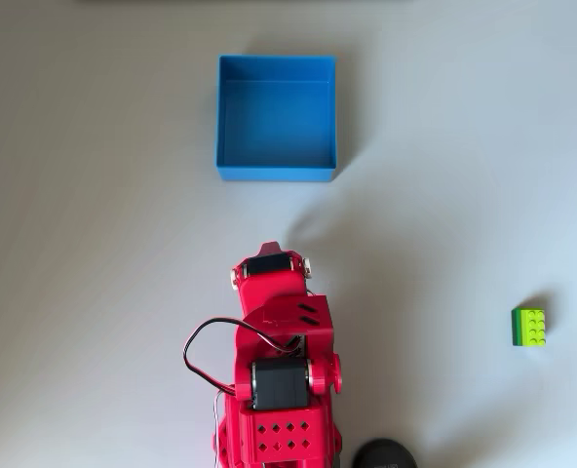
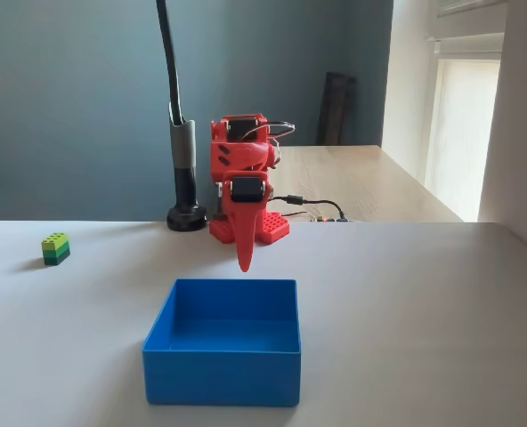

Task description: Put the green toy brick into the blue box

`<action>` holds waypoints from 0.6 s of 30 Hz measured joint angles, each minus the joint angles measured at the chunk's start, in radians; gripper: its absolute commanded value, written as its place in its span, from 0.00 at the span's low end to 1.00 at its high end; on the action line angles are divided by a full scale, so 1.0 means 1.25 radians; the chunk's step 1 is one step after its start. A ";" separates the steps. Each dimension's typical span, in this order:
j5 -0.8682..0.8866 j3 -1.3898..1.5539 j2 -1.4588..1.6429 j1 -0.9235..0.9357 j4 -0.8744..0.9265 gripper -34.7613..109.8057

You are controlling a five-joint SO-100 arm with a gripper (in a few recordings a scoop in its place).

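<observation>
1. Brick (image 1: 529, 327) sits on table (image 1: 94, 292), well right of arm in overhead view, untouched.
2. Box (image 1: 276, 174) ahead of arm, open top ready.
3. Gripper (image 2: 244, 258) points down, carries nothing; looks closed, can't tell for sure.

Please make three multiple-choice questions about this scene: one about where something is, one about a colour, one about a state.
1. Where is the green brick in the overhead view?
A. inside the box
B. on the table, at the right
C. in the gripper

2. What colour is the box?
A. blue
B. red
C. yellow

3. How is the gripper in the fixed view?
A. shut, pointing down, holding nothing
B. wide open
C. shut on the brick

Answers: 1 B, the brick sits alone on the table, apart from the box. 2 A, walls and bottom are bright blue. 3 A, the red fingers meet in one point and the brick lies far away.
</observation>
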 measured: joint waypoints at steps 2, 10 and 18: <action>0.000 0.000 0.000 0.000 0.000 0.24; 0.006 0.000 0.000 0.000 0.000 0.24; -0.002 0.000 0.000 0.000 0.000 0.24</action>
